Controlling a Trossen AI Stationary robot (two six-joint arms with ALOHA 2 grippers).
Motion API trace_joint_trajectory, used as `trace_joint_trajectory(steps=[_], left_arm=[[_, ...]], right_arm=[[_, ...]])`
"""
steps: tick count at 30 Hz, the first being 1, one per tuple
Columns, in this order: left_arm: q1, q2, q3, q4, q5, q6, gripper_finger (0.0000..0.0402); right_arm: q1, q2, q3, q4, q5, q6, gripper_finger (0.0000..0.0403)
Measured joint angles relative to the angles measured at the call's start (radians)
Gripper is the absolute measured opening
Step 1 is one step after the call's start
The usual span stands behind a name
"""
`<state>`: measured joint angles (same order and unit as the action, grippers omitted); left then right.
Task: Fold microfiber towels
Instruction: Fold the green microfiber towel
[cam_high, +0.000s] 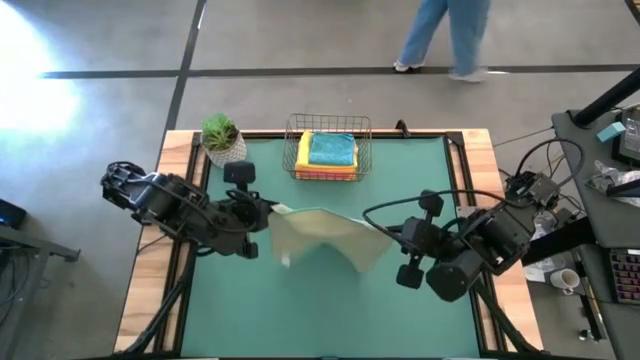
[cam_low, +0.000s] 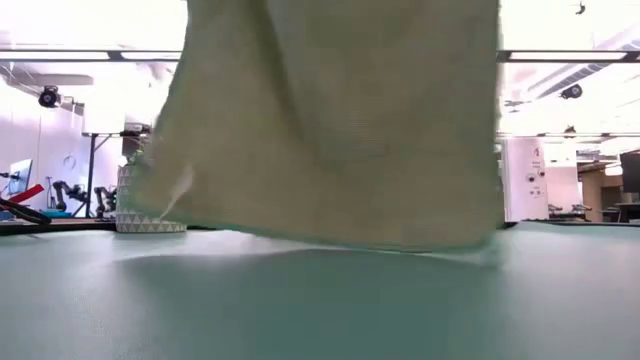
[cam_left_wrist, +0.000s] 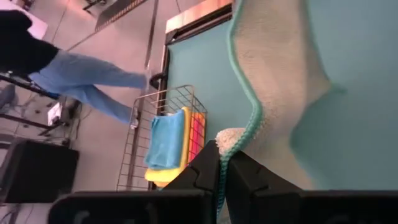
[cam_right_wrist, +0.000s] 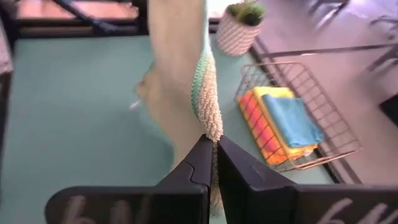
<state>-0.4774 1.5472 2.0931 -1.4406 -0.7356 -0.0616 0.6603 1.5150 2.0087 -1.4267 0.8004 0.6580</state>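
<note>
A pale sage green towel (cam_high: 325, 238) with a teal stitched edge hangs over the middle of the green mat (cam_high: 330, 310), stretched between my two grippers. My left gripper (cam_high: 272, 212) is shut on its left end and my right gripper (cam_high: 392, 238) on its right end. In the low view the towel (cam_low: 330, 130) drapes down like a curtain. Its lower edge is close to the mat; whether it touches, I cannot tell. Folded teal, yellow and orange towels (cam_high: 330, 152) lie stacked in a wire basket (cam_high: 328, 128) at the far edge. My left gripper pinches a corner of the towel at its teal stitched edge (cam_left_wrist: 235, 144) between its two shut fingers (cam_left_wrist: 202, 171), slanting downward from the table's left. The cloth hangs away from the fingers. My right gripper pinches the towel's teal-trimmed edge (cam_right_wrist: 211, 127) between its two shut fingers (cam_right_wrist: 236, 168), slanting downward from the table's right. The cloth sags between the two holds.
A small potted plant (cam_high: 222, 138) stands at the far left corner, beside the basket. A person's legs (cam_high: 445, 35) pass on the floor beyond the far edge. Bare mat lies below and in front of the hanging towel.
</note>
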Motion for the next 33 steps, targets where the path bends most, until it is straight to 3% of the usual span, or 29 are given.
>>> trace_joint_trajectory(steps=[2,9,13,25,29,33], left_arm=[[0.000,0.000,0.003,-0.001,0.006,0.000,0.0000],[0.000,0.004,-0.006,-0.042,0.026,0.006,0.0000],[0.030,0.004,-0.011,-0.067,-0.020,0.094,0.0000],[0.345,0.004,-0.013,-0.027,-0.067,0.345,0.0000],[0.399,0.004,-0.008,-0.007,-0.066,0.373,0.0000],[0.384,-0.001,-0.008,-0.010,-0.031,0.342,0.0000]], right_arm=[[0.001,0.000,0.000,-0.008,0.043,0.030,0.0008],[-0.002,-0.001,0.000,-0.029,0.039,0.024,0.0008],[-0.029,-0.004,0.001,-0.072,0.086,0.005,0.0008],[-0.142,-0.009,0.032,-0.110,0.344,-0.273,0.0008],[-0.149,-0.009,0.032,-0.109,0.351,-0.304,0.0008],[-0.130,-0.008,0.032,-0.109,0.308,-0.268,0.0008]])
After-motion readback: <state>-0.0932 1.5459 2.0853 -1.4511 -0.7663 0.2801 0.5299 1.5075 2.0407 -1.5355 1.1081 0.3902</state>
